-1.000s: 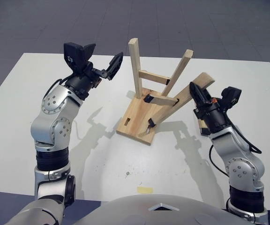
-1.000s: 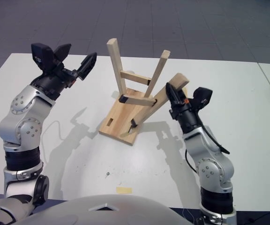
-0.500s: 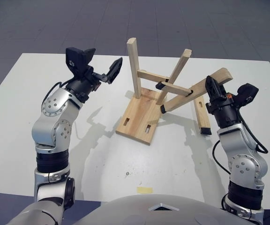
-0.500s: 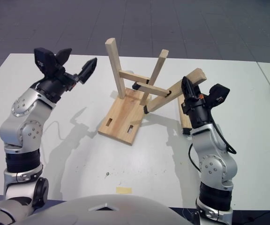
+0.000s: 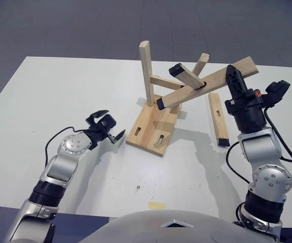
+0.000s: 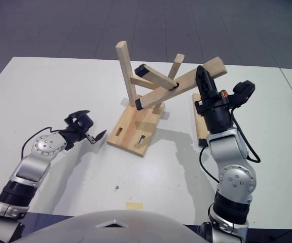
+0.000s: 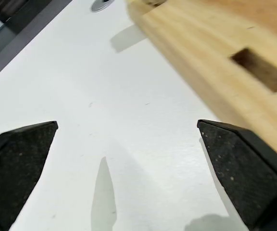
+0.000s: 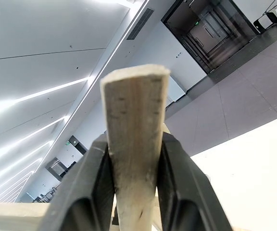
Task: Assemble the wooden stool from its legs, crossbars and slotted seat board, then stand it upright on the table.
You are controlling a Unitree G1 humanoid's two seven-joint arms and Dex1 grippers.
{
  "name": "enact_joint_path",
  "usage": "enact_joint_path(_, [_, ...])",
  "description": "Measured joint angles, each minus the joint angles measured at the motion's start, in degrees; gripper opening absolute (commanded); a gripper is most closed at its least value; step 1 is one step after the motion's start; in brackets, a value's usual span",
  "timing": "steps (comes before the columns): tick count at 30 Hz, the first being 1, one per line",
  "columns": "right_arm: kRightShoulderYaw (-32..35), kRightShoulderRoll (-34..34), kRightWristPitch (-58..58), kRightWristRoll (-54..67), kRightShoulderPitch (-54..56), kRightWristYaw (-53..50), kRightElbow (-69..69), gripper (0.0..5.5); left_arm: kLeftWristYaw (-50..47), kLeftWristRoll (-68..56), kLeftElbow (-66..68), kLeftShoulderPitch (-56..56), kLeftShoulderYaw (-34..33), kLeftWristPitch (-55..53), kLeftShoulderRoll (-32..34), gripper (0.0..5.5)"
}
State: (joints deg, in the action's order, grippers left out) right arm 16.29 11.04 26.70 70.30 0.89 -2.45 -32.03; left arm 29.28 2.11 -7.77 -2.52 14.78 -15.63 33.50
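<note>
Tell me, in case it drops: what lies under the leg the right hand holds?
The seat board, two empty slots showing. The held leg covers the middle of one standing leg behind it.

**No legible writing in view**

No word, number or brand can be read. The wooden leg (image 8: 133, 120) clamped in the right tool (image 5: 236, 86) shows bare grain. Far behind that tool, a small green lit sign (image 8: 197, 22) may carry a mark, but it is too small to read. A yellow tag (image 5: 156, 205) on the desk (image 5: 34, 101), well apart from the left tool (image 5: 104, 129), looks blank.
</note>
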Motion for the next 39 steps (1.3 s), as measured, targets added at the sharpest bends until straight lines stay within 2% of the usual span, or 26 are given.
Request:
enact_joint_path(7, [0.04,-0.03,0.01,-0.04,-3.65,-0.77,-0.77,1.02,9.36,2.11,-8.39,5.20,7.61,0.88,2.95,5.40])
enact_joint_path(11, [0.59,0.10,0.09,1.20,-5.15,0.05,-0.77,1.02,12.30,-1.63,-13.34,5.28,6.92,-1.03,2.65,5.40])
enact_joint_path(13, [2.23,1.22,0.13,1.17,-7.54,0.67,-0.41,1.02,12.03,-5.15,-15.63,4.08,3.83,-3.44,0.58,5.40])
enact_joint_path(15, [3.97,1.89,0.10,1.14,-9.25,0.62,0.05,1.02,9.82,-9.77,-17.71,1.69,-1.10,-6.69,-2.22,5.40])
enact_joint_path(18, [5.13,2.51,0.24,2.41,-10.19,0.39,-0.19,1.02,1.51,-17.75,-19.66,-4.11,-11.26,-12.44,-9.94,5.40])
enact_joint_path(21, [5.14,3.35,1.17,4.36,-11.53,0.43,-1.35,1.02,-8.23,-20.20,-19.20,-8.56,-19.05,-15.04,-15.45,5.40])
enact_joint_path(23, [5.12,4.41,2.33,5.47,-12.75,0.52,-1.76,1.02,-13.55,-19.08,-18.05,-9.34,-21.53,-15.63,-17.26,5.40])
enact_joint_path(29, [5.14,9.17,4.72,3.40,-15.97,3.28,-1.72,1.02,-22.93,-16.67,-17.86,-9.27,-25.18,-16.59,-19.68,5.40])
enact_joint_path(39, [6.82,13.82,6.61,3.92,-15.12,6.61,0.98,1.02,-26.82,-15.30,-20.51,-3.50,-23.81,-16.92,-23.38,5.40])
